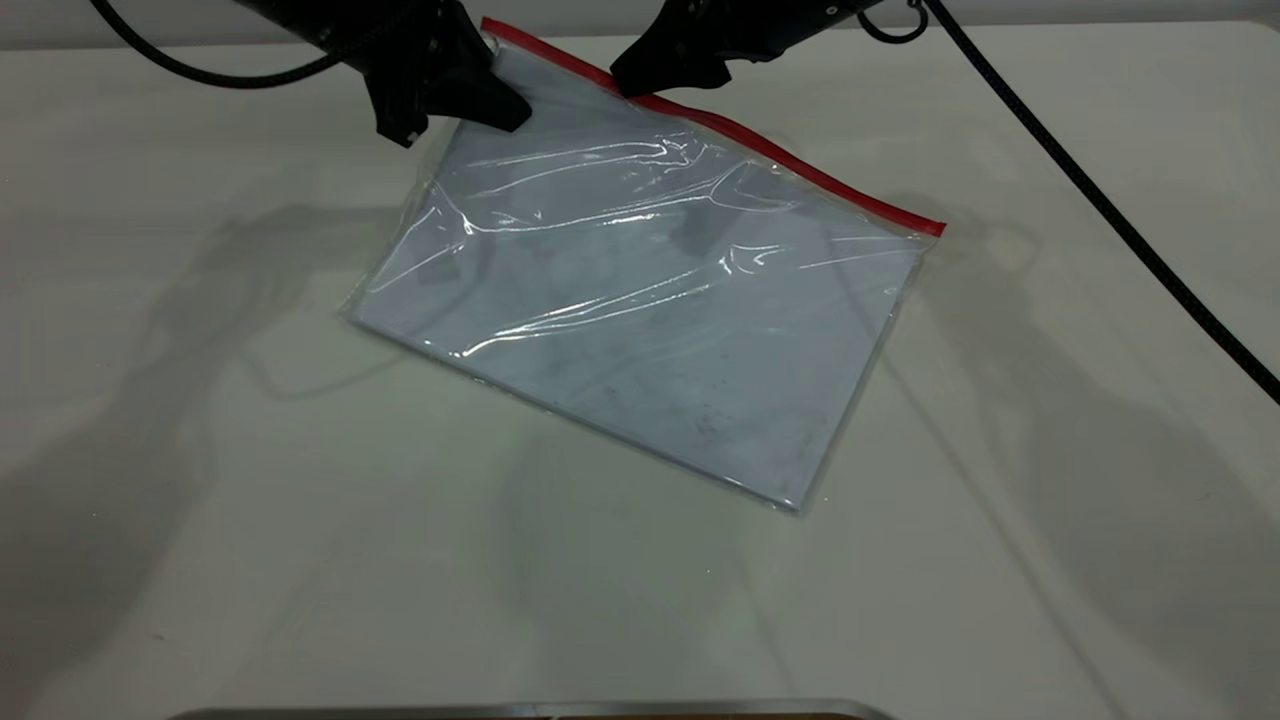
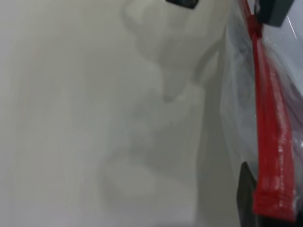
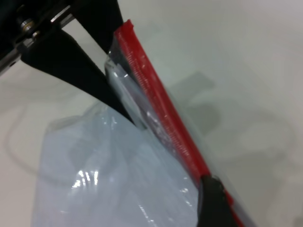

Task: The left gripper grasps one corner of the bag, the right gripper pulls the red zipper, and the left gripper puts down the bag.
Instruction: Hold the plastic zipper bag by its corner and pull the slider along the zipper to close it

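Note:
The clear bag [image 1: 650, 320] lies slanted on the white table, with its red zipper [image 1: 800, 165] along the far edge. My left gripper [image 1: 490, 95] is shut on the corner of the bag [image 1: 495, 40] at the strip's left end and holds it slightly raised. In the left wrist view the red strip's end [image 2: 272, 189] sits beside a black fingertip [image 2: 245, 194]. My right gripper [image 1: 632, 82] is closing on the red zipper a short way along from that corner. In the right wrist view its fingertip [image 3: 213, 203] covers the strip [image 3: 151, 90]. The slider tab is hidden.
A brownish smudge [image 1: 715, 425] marks the bag near its front corner. A braided cable [image 1: 1100, 200] runs across the table at right, and a thin cable [image 1: 200, 72] hangs at far left. A metal edge [image 1: 530, 710] lies along the front.

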`<move>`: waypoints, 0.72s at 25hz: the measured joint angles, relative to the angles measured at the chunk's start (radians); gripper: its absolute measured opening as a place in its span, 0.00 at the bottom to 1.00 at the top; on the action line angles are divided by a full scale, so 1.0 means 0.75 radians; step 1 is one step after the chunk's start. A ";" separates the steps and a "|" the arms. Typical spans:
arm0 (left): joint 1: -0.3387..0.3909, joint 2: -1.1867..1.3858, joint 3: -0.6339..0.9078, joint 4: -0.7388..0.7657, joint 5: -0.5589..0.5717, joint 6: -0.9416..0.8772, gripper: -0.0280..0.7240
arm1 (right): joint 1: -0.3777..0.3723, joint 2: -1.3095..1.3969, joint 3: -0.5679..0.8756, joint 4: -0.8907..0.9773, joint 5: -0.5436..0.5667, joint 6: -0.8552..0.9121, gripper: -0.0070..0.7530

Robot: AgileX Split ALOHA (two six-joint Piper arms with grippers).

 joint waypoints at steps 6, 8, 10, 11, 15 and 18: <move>0.000 -0.003 0.000 0.001 -0.001 0.006 0.11 | 0.002 0.053 0.000 0.051 0.037 -0.019 0.65; 0.000 -0.003 0.000 0.001 -0.002 0.006 0.11 | 0.004 0.057 0.000 0.067 0.037 -0.042 0.63; 0.000 -0.003 0.000 0.001 -0.002 0.006 0.11 | 0.004 0.057 0.000 0.099 0.046 -0.074 0.60; 0.000 -0.003 0.000 0.001 -0.002 0.006 0.11 | 0.004 0.057 0.000 0.117 0.049 -0.084 0.58; 0.000 -0.003 0.000 0.001 -0.002 0.006 0.11 | 0.004 0.057 0.000 0.134 0.067 -0.102 0.50; 0.000 -0.003 0.000 0.001 -0.003 0.006 0.11 | 0.004 0.057 0.000 0.143 0.084 -0.105 0.46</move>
